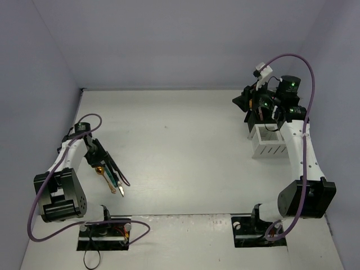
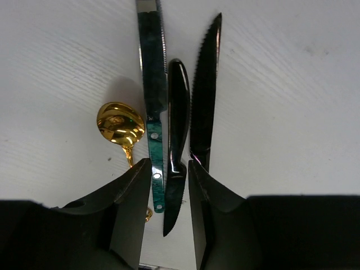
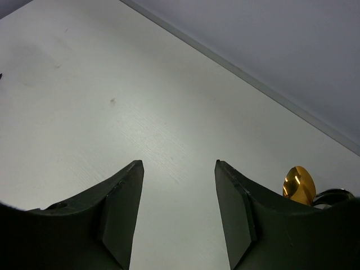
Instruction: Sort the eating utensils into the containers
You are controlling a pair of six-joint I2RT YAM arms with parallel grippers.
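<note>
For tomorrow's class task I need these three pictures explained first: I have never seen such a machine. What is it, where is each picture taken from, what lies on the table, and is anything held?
It is two robot arms bolted to a white table. The overhead picture looks down on both; the other two come from cameras on each wrist. The left gripper hangs over a teal-handled knife and a black knife, its jaws either side of them; whether it pinches yet is unclear. A second black knife and a gold spoon lie beside. The right gripper is open and empty, near the white bin.
</note>
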